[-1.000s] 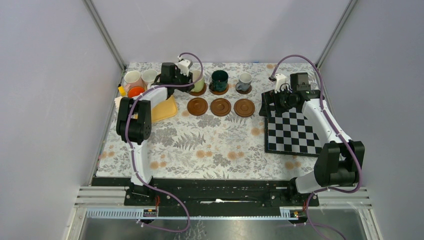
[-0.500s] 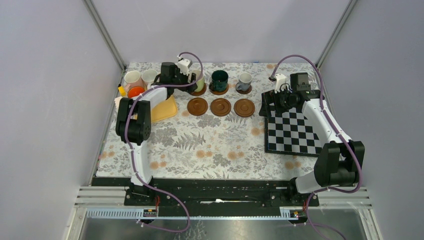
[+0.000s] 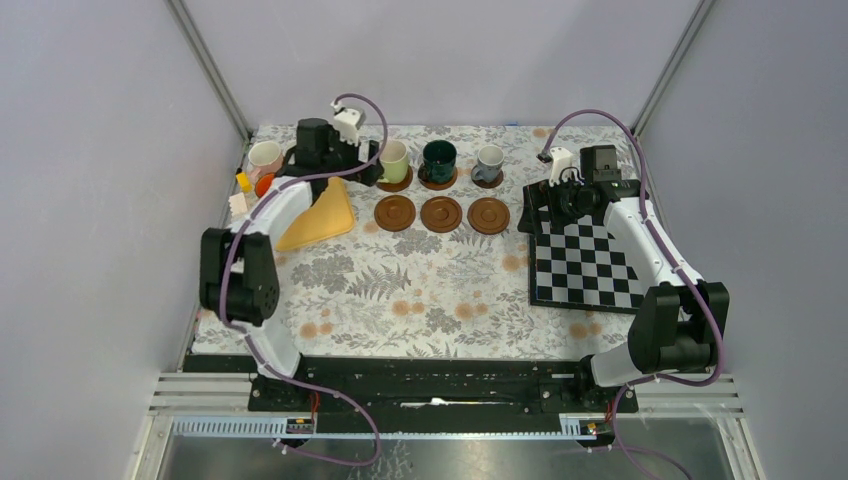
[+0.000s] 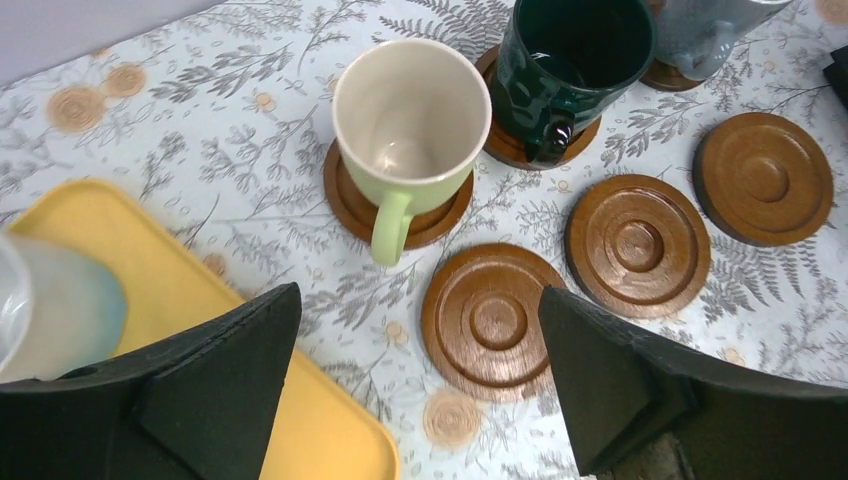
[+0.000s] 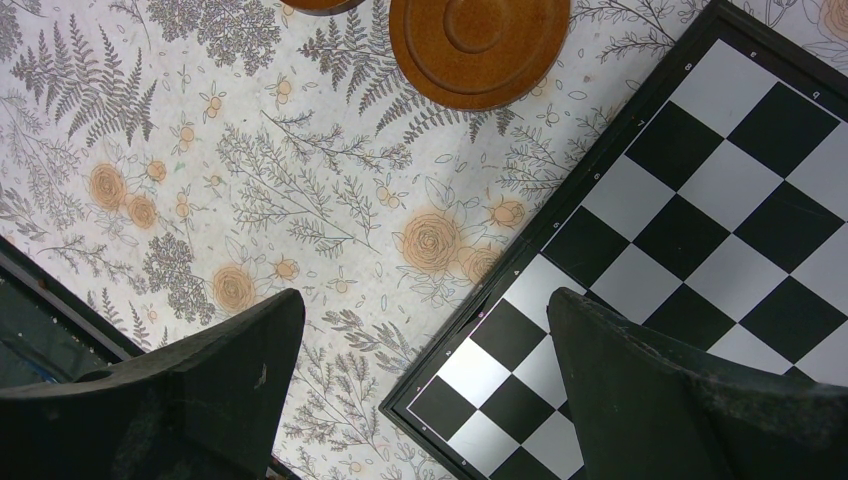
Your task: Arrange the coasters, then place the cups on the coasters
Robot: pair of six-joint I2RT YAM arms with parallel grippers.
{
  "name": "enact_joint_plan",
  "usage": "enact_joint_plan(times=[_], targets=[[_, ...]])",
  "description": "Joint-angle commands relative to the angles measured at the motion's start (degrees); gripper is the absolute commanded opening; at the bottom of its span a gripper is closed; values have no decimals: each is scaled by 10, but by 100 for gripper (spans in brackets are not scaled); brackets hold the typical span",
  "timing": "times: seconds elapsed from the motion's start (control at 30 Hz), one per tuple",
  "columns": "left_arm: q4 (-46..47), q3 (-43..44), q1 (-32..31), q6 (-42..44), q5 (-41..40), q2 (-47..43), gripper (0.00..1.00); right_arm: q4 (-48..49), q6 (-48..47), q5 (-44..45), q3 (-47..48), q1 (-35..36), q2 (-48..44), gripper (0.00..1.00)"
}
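We count all six coasters (image 3: 441,213) laid out on the worktop (image 3: 420,290) in two rows of three, so we judge the arranging part done. The far row is filled: the pale green cup (image 4: 410,130), the dark green cup (image 4: 570,70) and the grey cup (image 3: 489,162) each stand upright on a coaster. The near row is bare. Three cups are left at the far left corner, well apart from that row: the pink cup (image 3: 265,157), the orange cup (image 3: 263,186), mostly hidden by the arm, and a white cup (image 4: 50,300) with a bluish tint at the edge of the left wrist view. It overlaps the yellow tray (image 4: 180,270) there, but we cannot tell whether it stands on it. By our reckoning the task is about half done. The left hand (image 4: 415,320) is spread wide and holds nothing, near the pale green cup but not touching it. The right hand (image 5: 420,310) is also spread wide and empty, over the corner of the chessboard (image 5: 720,220), next to the rightmost bare coaster.
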Motion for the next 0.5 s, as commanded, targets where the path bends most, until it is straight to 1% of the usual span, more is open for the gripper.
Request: enact_joint_plan(times=[0.0, 0.1, 0.17, 0.2, 0.23, 0.27, 0.33, 0.37, 0.47], targets=[[-36, -42, 25, -38, -16, -100, 99, 3, -8, -12, 3, -1, -13, 98], [-21, -101, 51, -80, -41, -176, 99, 2, -8, -14, 5, 0, -11, 98], [-5, -150, 73, -70, -17, -229, 99, 1, -8, -17, 4, -1, -12, 98], [-10, -166, 85, -51, -8, -250, 99, 1, -8, -18, 5, -1, -11, 98], [-38, -167, 90, -33, -8, -263, 99, 1, -9, -19, 6, 0, -11, 98], [-70, -161, 110, -16, -4, -263, 99, 1, -9, -19, 6, 0, -11, 98], [-126, -156, 151, 22, 45, -261, 99, 1, -10, -20, 5, 0, -12, 98], [-145, -160, 171, 45, 67, -261, 99, 1, -10, -21, 4, -1, -11, 98], [-188, -165, 223, 100, 92, -258, 99, 3, -11, -22, 1, 0, -11, 98]])
